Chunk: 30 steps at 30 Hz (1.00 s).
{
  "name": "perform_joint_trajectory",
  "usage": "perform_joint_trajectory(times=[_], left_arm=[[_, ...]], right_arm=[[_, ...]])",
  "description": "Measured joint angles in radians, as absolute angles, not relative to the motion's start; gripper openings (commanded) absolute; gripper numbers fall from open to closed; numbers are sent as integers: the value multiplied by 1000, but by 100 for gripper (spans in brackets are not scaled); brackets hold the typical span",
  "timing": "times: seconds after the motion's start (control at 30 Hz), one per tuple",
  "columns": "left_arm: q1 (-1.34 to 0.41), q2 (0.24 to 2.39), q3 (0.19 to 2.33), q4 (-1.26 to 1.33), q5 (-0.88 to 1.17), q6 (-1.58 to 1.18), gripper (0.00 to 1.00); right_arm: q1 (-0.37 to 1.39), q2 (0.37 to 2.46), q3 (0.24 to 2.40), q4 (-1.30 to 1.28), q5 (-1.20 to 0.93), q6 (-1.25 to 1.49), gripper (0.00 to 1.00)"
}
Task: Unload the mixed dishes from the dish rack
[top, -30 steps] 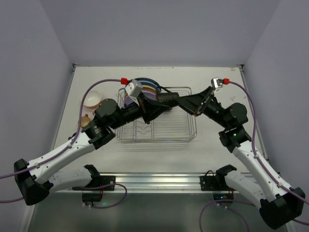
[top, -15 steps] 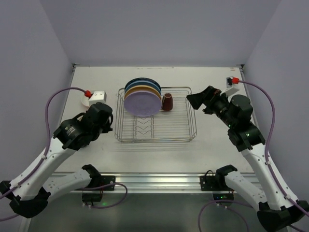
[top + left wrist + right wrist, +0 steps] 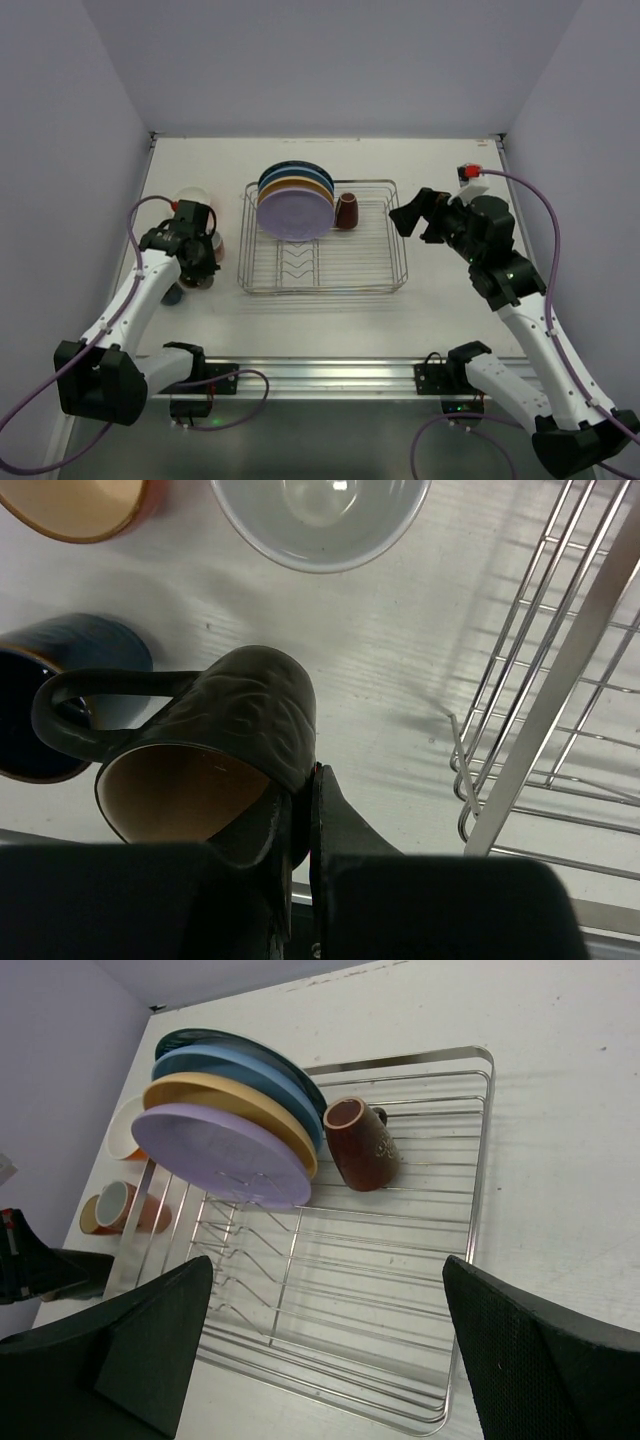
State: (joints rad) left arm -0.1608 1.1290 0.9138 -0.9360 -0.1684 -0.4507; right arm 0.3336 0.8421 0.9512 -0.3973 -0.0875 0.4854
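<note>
Left wrist view showed us left fingers (image 3: 345, 830) clamped on a black cup (image 3: 215, 745) over the desk (image 3: 330, 680) beside the unloaded bowl (image 3: 320, 520); right fingers (image 3: 540, 1360) gaped empty, and four plates (image 3: 220, 1155) plus a brown cup (image 3: 360, 1145) awaited in the rack (image 3: 480, 1160).

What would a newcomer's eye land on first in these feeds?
The row of plates leaning at the far-left corner of the dish rack, lavender plate in front, with a brown cup standing upside down beside them. Next, the left arm's jaws clamped on the wall of a black mug, left of the rack near a blue cup and a white-lined bowl.
</note>
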Motion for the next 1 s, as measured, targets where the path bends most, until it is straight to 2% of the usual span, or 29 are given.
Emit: perform_joint_trajectory(times=[0.5, 0.77, 1.0], left_arm=[[-151, 1283, 872, -852, -114, -441, 1], [-151, 1321, 873, -854, -125, -441, 9], [-151, 1328, 873, -854, -135, -440, 27]], right_arm=[[333, 781, 880, -393, -63, 471, 99], [333, 777, 877, -389, -62, 471, 99], [333, 776, 875, -389, -63, 471, 99]])
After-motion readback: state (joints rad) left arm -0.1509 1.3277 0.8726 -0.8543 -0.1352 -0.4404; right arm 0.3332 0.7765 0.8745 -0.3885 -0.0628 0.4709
